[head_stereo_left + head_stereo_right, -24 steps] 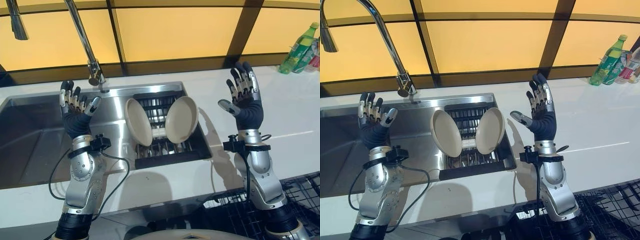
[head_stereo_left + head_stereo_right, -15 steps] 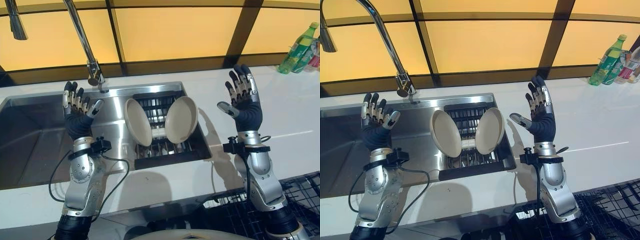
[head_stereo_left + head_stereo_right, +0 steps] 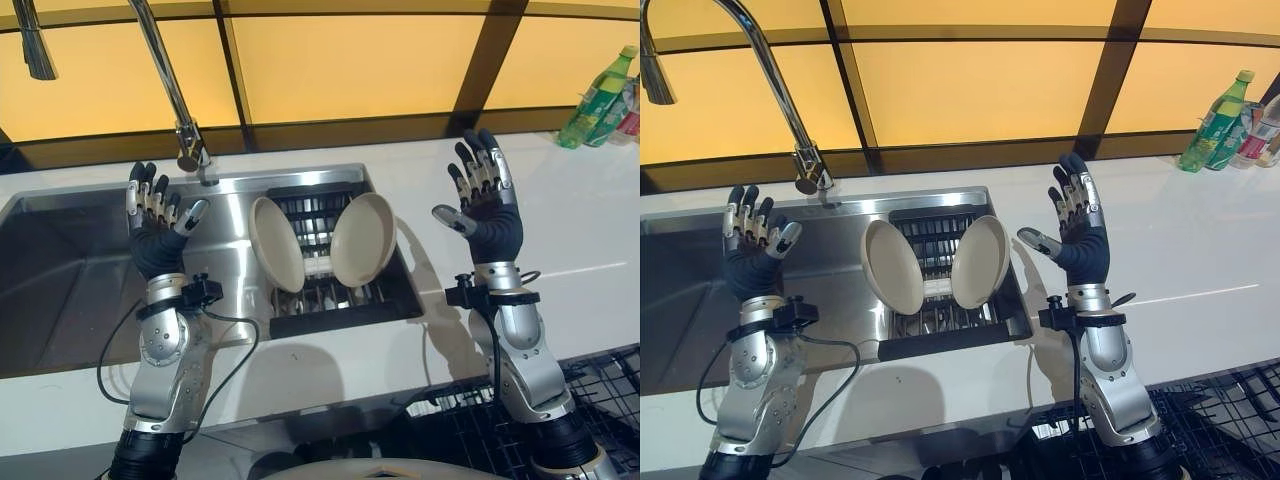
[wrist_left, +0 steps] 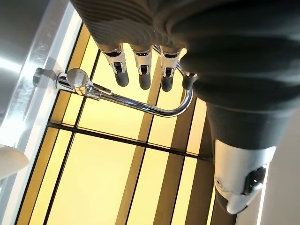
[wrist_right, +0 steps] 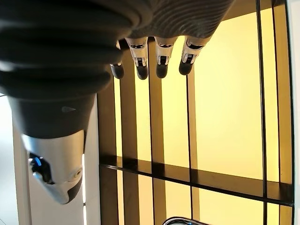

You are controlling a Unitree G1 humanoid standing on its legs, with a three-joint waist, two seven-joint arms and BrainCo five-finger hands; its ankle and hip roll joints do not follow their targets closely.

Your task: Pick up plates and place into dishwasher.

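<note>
1. Both hands are raised above the counter (image 3: 600,230) with fingers spread wide and holding nothing: the left hand (image 3: 152,215) over the sink (image 3: 60,260), the right hand (image 3: 482,200) over the white counter, to the right of the rack (image 3: 330,300).
2. The two plates (image 3: 275,243) stand on edge in the dark rack inside the sink, leaning apart from each other at the top. No hand touches them.
3. I judge the step in hand is the reach for a first plate. To do it well, the left hand should come down to the left plate from its upper rim, thumb on one face and fingers on the other, and lift it straight up out of the rack slots – a sideways pull could knock the right plate.
4. The dishwasher basket (image 3: 620,400), a black wire grid, is low at the right near the right arm.
5. The head views show plates, rack and both hands together. The left wrist view shows the faucet (image 4: 136,101) past the straight fingers (image 4: 140,75), and the right wrist view shows the yellow wall panels (image 5: 225,117) – neither gives the plates clearly.
</note>
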